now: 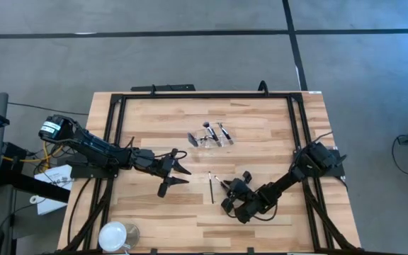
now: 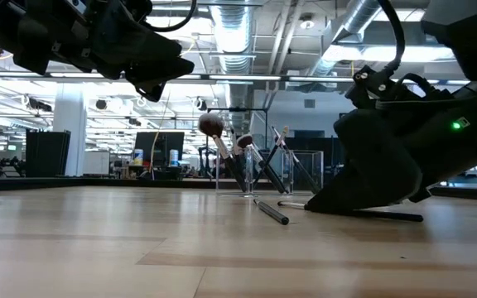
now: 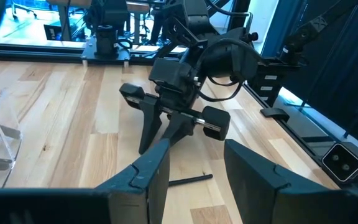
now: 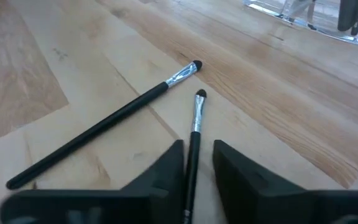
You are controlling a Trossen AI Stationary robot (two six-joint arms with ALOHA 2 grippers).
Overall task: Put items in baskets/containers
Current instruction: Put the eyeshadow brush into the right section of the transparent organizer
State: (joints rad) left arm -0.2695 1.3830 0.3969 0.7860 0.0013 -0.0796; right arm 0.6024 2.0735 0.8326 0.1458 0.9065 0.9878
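Looking down: the left gripper (image 1: 179,176) hovered mid-table, jaws spread, empty. The right gripper (image 1: 227,190) sat low beside two loose brushes (image 1: 212,187); the tray (image 1: 211,135) held several more. Low view: tray brushes (image 2: 215,131) stood tilted. Right wrist: its fingers (image 4: 169,163) straddled one brush (image 4: 194,146), narrow gap, not clearly pinching; the other brush (image 4: 98,132) lay alongside.

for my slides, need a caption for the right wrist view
Right gripper closing around a slim makeup brush on the wooden table, second brush lying beside it.
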